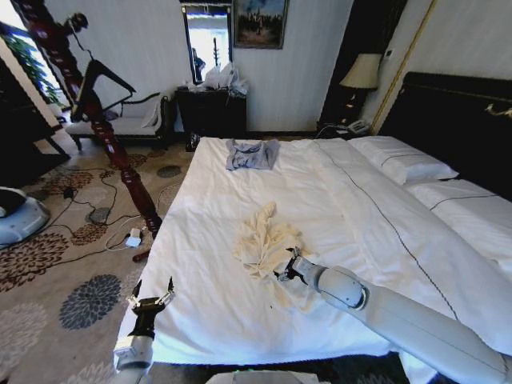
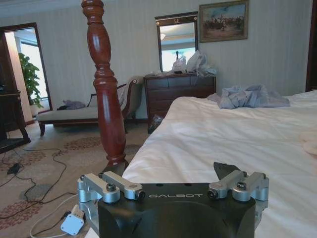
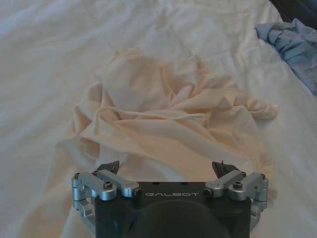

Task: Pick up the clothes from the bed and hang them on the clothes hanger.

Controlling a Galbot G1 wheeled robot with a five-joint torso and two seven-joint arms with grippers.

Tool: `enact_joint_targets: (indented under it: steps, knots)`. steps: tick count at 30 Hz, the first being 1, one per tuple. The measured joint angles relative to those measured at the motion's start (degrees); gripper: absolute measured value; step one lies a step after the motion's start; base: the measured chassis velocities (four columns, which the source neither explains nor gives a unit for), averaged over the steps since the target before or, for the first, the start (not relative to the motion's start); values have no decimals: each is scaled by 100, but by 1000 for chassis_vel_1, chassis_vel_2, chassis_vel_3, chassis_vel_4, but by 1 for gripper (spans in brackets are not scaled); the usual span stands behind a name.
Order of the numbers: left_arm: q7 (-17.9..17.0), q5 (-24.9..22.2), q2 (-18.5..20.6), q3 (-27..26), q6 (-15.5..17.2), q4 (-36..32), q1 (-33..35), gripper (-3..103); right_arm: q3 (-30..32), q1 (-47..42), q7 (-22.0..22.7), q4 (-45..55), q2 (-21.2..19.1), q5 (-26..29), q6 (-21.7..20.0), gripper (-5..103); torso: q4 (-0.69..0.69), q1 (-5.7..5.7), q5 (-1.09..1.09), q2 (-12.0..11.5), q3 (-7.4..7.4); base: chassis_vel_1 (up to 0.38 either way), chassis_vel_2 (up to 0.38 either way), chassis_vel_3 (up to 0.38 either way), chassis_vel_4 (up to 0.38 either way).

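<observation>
Striped pale walls around me, dark dresser [image 1: 211, 110] under a mirror [image 1: 207, 38], framed painting [image 1: 260, 22], floral carpet [image 1: 76, 264], bedside lamp [image 1: 362, 72].

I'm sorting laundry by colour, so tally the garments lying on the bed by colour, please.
Cream: 1, the crumpled shirt mid-bed, right gripper at its near edge with jaws open.
Blue-grey: 1, the smaller garment near the bed's far edge.
Total: 2

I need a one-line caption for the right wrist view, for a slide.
The open right gripper at the near edge of the crumpled cream shirt on the white bed.
</observation>
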Motion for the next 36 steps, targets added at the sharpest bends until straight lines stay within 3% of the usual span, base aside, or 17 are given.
enact_joint_targets:
  steps: [10, 11, 13, 17, 20, 23, 25, 29, 31, 32, 36]
  knots:
    - [-17, 10, -22, 1, -32, 42, 32, 100, -286, 182, 45, -121, 229, 25, 3, 103, 0, 0, 0, 0, 0, 0, 0, 0, 0]
    - [-21, 3, -16, -14, -41, 43, 47, 100, -332, 234, 56, -160, 307, 53, 4, 96, 0, 0, 0, 0, 0, 0, 0, 0, 0]
    - [-27, -5, -8, -29, -43, 44, 55, 100, -353, 256, 61, -177, 340, 77, 4, 96, 0, 0, 0, 0, 0, 0, 0, 0, 0]
    - [-58, -72, 37, -78, -46, 48, 76, 100, -417, 303, 76, -270, 478, 240, 4, 77, 0, 0, 0, 0, 0, 0, 0, 0, 0]
    - [-61, -83, 50, -87, -50, 54, 85, 100, -425, 308, 77, -315, 514, 257, 4, 71, -1, 0, 0, 0, 0, 0, 0, 0, 0]
    - [-65, -86, 52, -88, -56, 65, 86, 100, -422, 292, 67, -328, 524, 263, 4, 54, -1, 0, 0, 0, 0, 0, 0, 0, 0]
    - [-66, -86, 51, -88, -58, 66, 87, 100, -419, 283, 61, -330, 522, 264, 8, 54, -1, 0, 0, 0, 0, 0, 0, 0, 0]
    - [-74, -86, 46, -92, -77, 77, 90, 100, -367, 200, -77, -438, 488, 181, 594, 33, -1, 0, 0, 0, 0, 0, 0, 0, 0]
    - [-75, -86, 45, -92, -80, 79, 94, 100, -339, 183, -121, -456, 476, 160, 674, 33, -1, 0, 0, 0, 0, 0, 0, 0, 0]
    - [-77, -84, 42, -92, -82, 80, 98, 100, -274, 147, -183, -471, 449, 146, 795, 22, -1, 0, 0, 0, 0, 0, 0, 0, 0]
    - [-79, -72, 32, -88, -82, 80, 97, 100, -137, 74, -294, -528, 394, 129, 1132, 12, -1, 0, 0, 0, 0, 0, 0, 0, 0]
